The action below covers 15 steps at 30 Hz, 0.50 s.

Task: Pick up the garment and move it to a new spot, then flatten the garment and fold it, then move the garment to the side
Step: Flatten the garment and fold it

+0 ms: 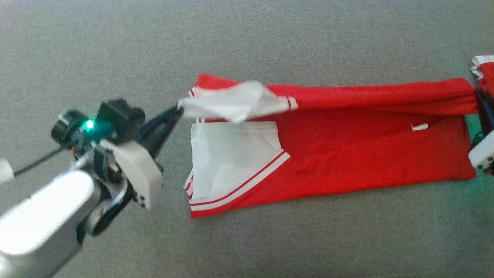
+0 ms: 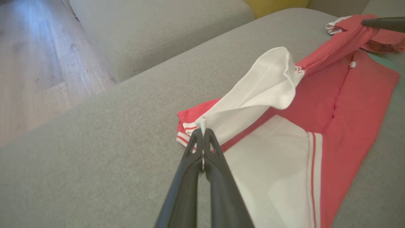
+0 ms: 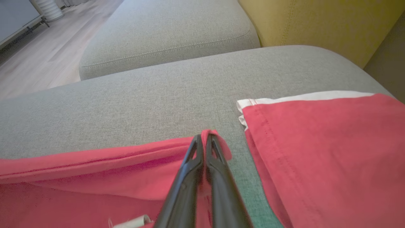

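A red garment (image 1: 347,162) with white sleeve panels and red-and-white stripes lies stretched across the grey sofa cushion (image 1: 115,46). Its far edge is lifted taut between both grippers. My left gripper (image 1: 179,110) is shut on the corner of the raised white sleeve (image 1: 235,102); the left wrist view shows the closed tips (image 2: 202,131) pinching that white fabric (image 2: 262,88). My right gripper (image 1: 478,94) is shut on the red edge at the far right, with its tips (image 3: 204,137) closed on a red fold (image 3: 95,171).
Another red flap with a white edge (image 3: 316,152) lies flat just past the right gripper. A second grey cushion (image 3: 164,34) and a yellow cushion (image 3: 316,22) sit beyond. Wooden floor (image 2: 31,63) drops away past the cushion's edge.
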{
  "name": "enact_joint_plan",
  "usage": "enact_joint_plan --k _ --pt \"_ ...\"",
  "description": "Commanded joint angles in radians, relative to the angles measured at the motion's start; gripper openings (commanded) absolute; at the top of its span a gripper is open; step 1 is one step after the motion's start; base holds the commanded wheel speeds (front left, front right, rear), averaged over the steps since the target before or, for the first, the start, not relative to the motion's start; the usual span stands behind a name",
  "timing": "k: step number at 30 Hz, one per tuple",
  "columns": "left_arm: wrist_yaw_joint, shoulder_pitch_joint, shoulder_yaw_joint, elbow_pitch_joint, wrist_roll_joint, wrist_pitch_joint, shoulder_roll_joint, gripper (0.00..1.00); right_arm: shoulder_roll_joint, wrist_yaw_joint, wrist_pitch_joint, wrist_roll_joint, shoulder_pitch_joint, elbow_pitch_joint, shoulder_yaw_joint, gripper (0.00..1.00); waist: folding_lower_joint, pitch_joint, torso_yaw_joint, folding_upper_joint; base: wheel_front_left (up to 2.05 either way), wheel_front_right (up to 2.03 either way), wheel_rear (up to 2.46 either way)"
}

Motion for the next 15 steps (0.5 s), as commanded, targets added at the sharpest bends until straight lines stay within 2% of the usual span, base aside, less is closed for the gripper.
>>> enact_joint_plan --k 1,8,15 --pt "0.019 -0.008 0.049 -0.043 -0.007 -0.011 0.056 0.00 -0.023 -0.001 0.008 -0.006 0.019 -0.043 -0.008 0.00 0.0002 0.001 0.000 -0.0001 0.00 0.00 0.00" --pt "0.085 0.088 0.037 -0.124 -0.026 -0.038 0.060 0.00 -0.007 -0.001 0.025 -0.014 0.093 -0.091 -0.060 0.00 0.0002 0.008 0.013 -0.0001 0.00 0.00 0.00" --pt "0.107 0.160 0.014 -0.127 -0.039 -0.068 0.047 0.00 0.016 -0.001 0.042 -0.017 0.177 -0.134 -0.096 0.00 0.0002 -0.004 0.025 -0.0001 0.00 0.00 0.00"
